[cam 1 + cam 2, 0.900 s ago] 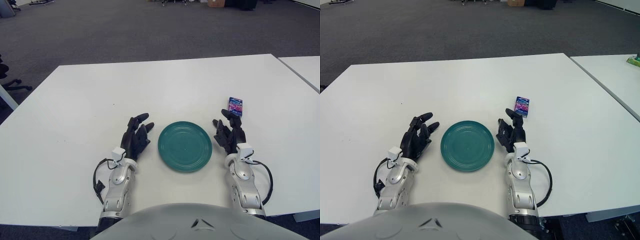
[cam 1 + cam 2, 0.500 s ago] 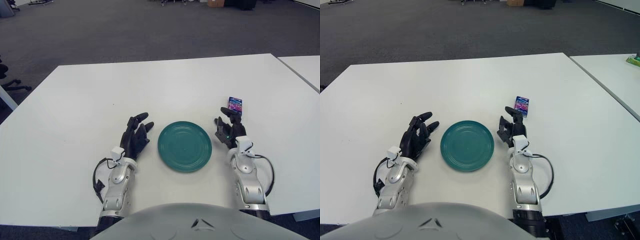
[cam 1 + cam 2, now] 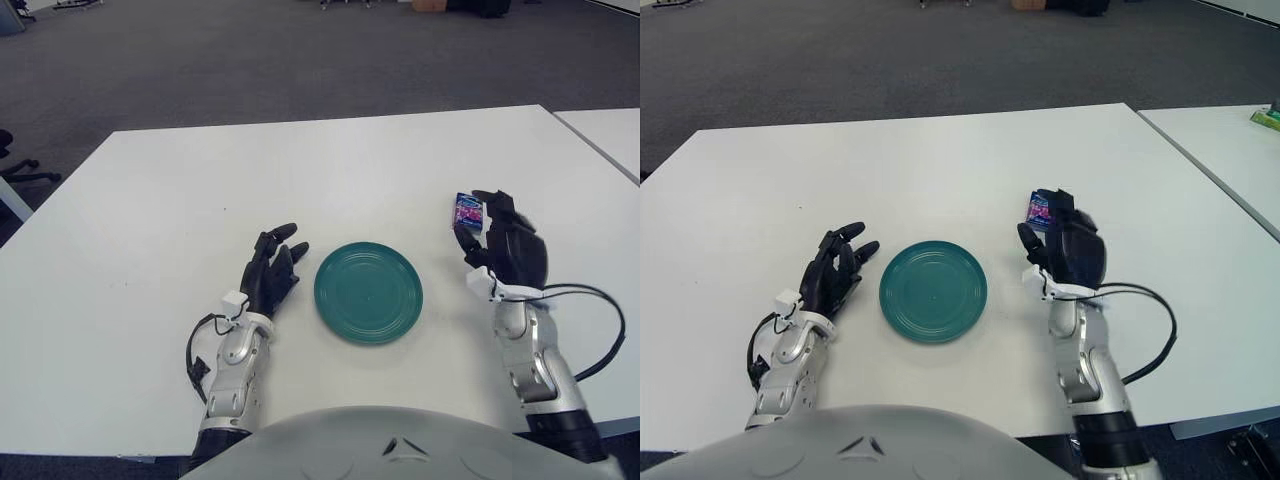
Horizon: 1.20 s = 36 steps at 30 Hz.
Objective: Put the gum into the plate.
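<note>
Gum pack (image 3: 467,211) lies on the white table (image 3: 150,200), right of the teal plate (image 3: 368,291). Over the last second the right hand (image 3: 505,245) lifted and reached over it, fingers spread, seemingly not yet gripping. Left hand (image 3: 268,275) lies open left of the plate.

Both views come from one stereo pair on the robot's head, looking forward and down over its grey rounded chest shell (image 3: 400,445) onto the white rectangular table (image 3: 300,170). The two eyes sit slightly apart, so the round teal plate (image 3: 933,291) shows further left in the right eye view. Both take in most of the tabletop, the dark grey carpet (image 3: 250,60) beyond, and the corner of a neighbouring white table (image 3: 1230,145) at the right.
</note>
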### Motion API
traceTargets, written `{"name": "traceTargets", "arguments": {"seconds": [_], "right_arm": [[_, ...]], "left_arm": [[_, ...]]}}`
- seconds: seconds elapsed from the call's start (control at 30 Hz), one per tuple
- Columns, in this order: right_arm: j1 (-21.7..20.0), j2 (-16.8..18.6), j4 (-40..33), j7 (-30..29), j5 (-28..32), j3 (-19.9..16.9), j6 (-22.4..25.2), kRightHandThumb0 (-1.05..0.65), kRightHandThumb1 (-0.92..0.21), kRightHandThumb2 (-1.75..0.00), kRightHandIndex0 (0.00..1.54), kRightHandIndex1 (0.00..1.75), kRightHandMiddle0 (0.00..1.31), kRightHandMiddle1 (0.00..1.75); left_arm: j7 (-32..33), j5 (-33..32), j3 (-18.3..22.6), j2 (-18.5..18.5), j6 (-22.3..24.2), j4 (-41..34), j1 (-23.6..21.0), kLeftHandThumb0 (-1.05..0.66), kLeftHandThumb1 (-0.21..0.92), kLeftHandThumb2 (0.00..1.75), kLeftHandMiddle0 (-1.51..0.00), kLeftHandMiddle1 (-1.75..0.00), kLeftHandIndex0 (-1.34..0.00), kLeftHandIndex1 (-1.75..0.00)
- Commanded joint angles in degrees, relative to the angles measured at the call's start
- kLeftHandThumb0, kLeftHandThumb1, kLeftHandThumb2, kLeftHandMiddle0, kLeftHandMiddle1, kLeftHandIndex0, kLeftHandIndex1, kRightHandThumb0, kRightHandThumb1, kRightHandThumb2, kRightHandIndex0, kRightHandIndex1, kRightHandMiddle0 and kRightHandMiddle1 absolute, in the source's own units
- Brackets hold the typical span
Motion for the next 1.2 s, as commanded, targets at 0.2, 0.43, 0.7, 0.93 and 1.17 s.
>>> {"name": "traceTargets", "arguments": {"seconds": [0.2,0.43,0.7,0.93,1.17], "right_arm": [[-10.9,-18.1,0.6,13.1,-8.9,2.7,-8.8,-0.65,-0.92,-0.42,0.34,0.12,0.0,0.89],[-13.1,-29.3,5.7,16.9,-1.9,3.1,-23.4,-0.62,-0.88,-0.37,0.32,0.09,0.0,0.82],[-18.0,-39.4,15.5,17.2,2.2,4.1,-41.4,-0.6,-0.82,-0.34,0.29,0.05,0.0,0.65],[-27.5,-41.0,31.4,8.6,-6.9,10.5,-50.4,-0.6,-0.82,-0.35,0.27,0.03,0.0,0.58],[-35.1,-39.5,39.2,1.3,-14.8,17.1,-52.5,-0.58,-0.83,-0.37,0.25,0.02,0.0,0.56]], "left_arm": [[-1.4,-0.4,0.6,0.4,0.6,3.1,-1.3,-0.82,0.92,0.74,-0.42,-0.7,-0.25,-1.07],[-2.0,-0.8,1.2,0.8,1.0,2.8,-1.2,-0.81,0.92,0.75,-0.4,-0.66,-0.22,-1.06],[-1.7,-0.4,1.6,0.7,0.8,2.9,-1.4,-0.81,0.92,0.78,-0.42,-0.63,-0.21,-1.06],[-2.0,0.2,1.0,0.4,-0.2,3.2,-1.2,-0.81,0.92,0.78,-0.41,-0.61,-0.21,-1.06],[-2.0,0.2,0.6,-0.1,-0.7,3.2,-0.9,-0.8,0.92,0.78,-0.42,-0.61,-0.21,-1.07]]}}
